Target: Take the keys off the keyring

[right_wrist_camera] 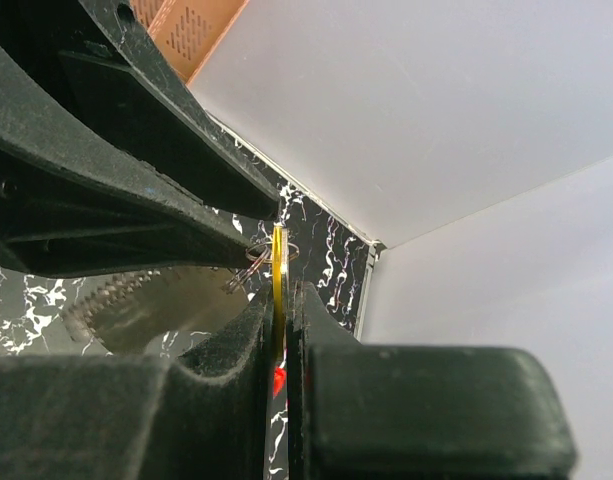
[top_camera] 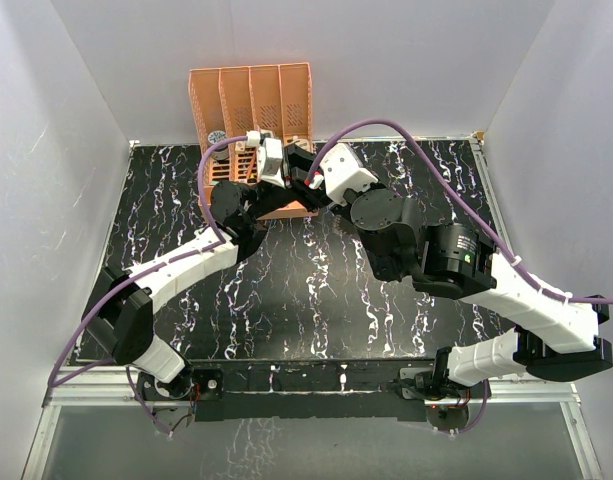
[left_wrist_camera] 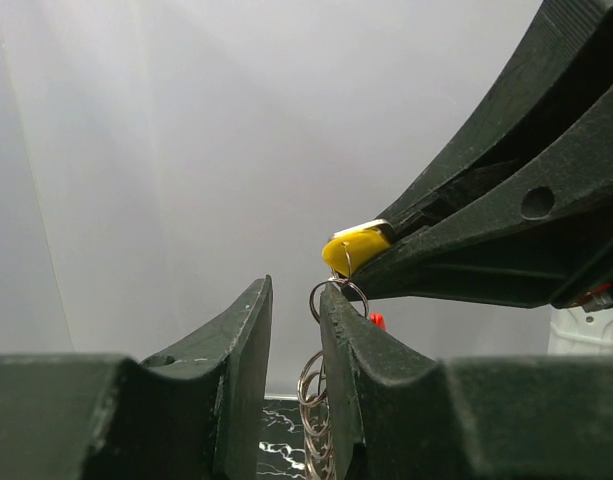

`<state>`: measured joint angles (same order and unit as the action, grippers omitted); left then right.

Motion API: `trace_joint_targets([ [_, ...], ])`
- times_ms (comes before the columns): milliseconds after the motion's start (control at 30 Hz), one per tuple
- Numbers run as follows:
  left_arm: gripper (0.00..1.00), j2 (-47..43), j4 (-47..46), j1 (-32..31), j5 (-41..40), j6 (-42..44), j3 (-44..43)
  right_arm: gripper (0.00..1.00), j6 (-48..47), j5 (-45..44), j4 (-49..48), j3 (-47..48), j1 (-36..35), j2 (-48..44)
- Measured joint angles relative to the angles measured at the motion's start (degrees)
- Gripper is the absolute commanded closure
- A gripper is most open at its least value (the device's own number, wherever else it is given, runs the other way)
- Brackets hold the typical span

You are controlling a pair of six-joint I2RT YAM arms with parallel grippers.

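Key (right_wrist_camera: 277, 262) clenched in right end effector (right_wrist_camera: 279, 300), keyring (left_wrist_camera: 313, 395) between left end effector (left_wrist_camera: 296, 290) fingers, grip unclear.

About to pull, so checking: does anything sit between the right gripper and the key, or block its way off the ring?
Nothing visible. The right gripper is clamped on the key, which is threaded on the keyring between the left gripper's open fingers.

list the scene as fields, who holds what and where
left fingers: part open around the keyring, with its rings between them
right fingers: pinching the yellow key, seen edge-on
key status: on the keyring, not yet off
where: both arms meet by the orange rack at the back of the table
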<state>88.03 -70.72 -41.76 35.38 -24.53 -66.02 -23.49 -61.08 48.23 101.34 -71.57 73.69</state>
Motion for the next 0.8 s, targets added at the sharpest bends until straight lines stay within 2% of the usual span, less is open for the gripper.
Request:
trace_joint_targets([
  [467, 0.73, -0.7, 0.0, 0.0, 2.9, 0.3, 0.5, 1.0, -0.2, 0.2, -0.3, 0.0, 0.0, 0.0],
  [800, 0.81, -0.1, 0.5, 0.0, 4.5, -1.3, -0.7, 1.0, -0.4, 0.3, -0.4, 0.0, 0.0, 0.0],
])
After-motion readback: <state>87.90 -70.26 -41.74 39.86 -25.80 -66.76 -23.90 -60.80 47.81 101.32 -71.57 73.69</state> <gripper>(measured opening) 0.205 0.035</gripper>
